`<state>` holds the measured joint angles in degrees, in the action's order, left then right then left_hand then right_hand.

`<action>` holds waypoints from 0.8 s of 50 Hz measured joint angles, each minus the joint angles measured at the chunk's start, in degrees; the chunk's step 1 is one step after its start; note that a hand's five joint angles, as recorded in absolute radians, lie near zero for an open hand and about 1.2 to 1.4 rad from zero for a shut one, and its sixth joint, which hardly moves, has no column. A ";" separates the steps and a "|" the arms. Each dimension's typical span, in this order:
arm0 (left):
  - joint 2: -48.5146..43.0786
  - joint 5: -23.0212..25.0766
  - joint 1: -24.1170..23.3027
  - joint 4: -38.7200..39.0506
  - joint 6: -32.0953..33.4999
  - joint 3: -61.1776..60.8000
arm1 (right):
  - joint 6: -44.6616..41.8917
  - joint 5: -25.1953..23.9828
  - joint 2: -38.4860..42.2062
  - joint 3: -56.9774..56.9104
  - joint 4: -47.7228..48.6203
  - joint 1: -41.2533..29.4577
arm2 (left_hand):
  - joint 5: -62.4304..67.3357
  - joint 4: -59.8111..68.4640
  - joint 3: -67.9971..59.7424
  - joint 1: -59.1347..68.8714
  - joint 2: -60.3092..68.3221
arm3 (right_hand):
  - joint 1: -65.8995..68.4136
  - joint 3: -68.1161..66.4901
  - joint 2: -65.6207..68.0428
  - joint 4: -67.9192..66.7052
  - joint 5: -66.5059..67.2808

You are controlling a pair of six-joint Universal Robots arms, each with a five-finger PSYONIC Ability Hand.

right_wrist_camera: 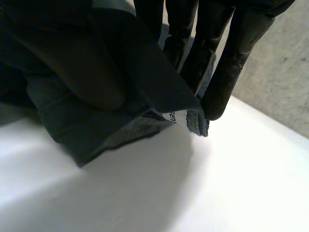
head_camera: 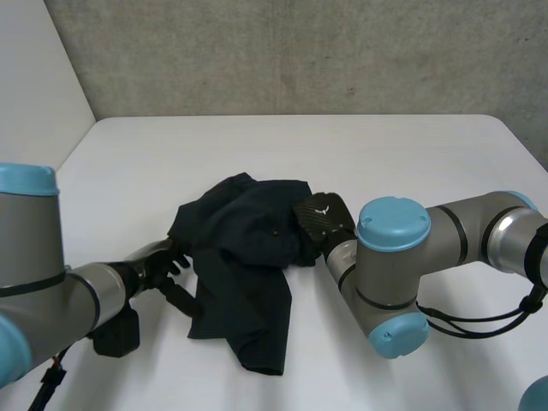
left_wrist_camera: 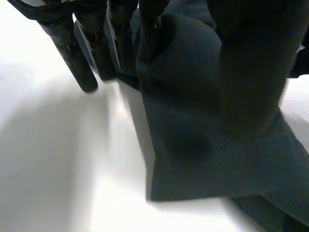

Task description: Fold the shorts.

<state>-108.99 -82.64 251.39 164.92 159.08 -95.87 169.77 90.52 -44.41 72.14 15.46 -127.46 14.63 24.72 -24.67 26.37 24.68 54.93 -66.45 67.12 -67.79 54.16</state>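
Observation:
Dark navy shorts (head_camera: 244, 257) lie crumpled in a heap at the middle of the white table (head_camera: 342, 154). My left hand (head_camera: 161, 261) is at the heap's left edge. In the left wrist view its fingers (left_wrist_camera: 72, 53) are straight, their tips on the table beside the cloth (left_wrist_camera: 217, 164), while the thumb rests over a fold. My right hand (head_camera: 325, 218) is on the heap's right edge. In the right wrist view its fingers (right_wrist_camera: 227, 72) and thumb pinch a cloth edge (right_wrist_camera: 72, 130) that carries a small white label (right_wrist_camera: 181, 117).
Bare white tabletop surrounds the heap on all sides. A grey concrete wall (head_camera: 300, 51) runs along the far edge. My right arm's elbow (head_camera: 392, 274) lies low over the table to the right of the shorts.

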 measured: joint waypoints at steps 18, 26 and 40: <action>0.10 -10.28 -6.13 -2.06 3.67 15.13 | -8.81 -1.64 -20.61 1.28 -10.64 4.58 | 41.90 43.74 -43.23 39.24 43.55 | 0.75 -1.01 0.00 -0.32 0.00; 17.81 -10.68 -6.30 -2.97 20.43 20.19 | -11.85 -6.35 -35.43 -2.32 -17.53 6.47 | 41.90 43.95 -43.26 39.24 43.65 | 0.75 -1.14 0.00 -0.32 0.00; 31.95 -10.41 -5.74 -6.81 27.27 33.88 | -11.36 -7.21 -48.09 -11.66 -23.50 6.51 | 41.90 43.99 -43.53 39.24 43.84 | 0.75 -1.31 0.00 -0.32 1.49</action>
<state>-77.04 -93.05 245.64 158.11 186.35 -61.99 158.41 83.31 -92.51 60.48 -8.04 -120.95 56.53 68.71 -68.20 65.60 68.52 55.67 -67.76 67.13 -68.11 55.66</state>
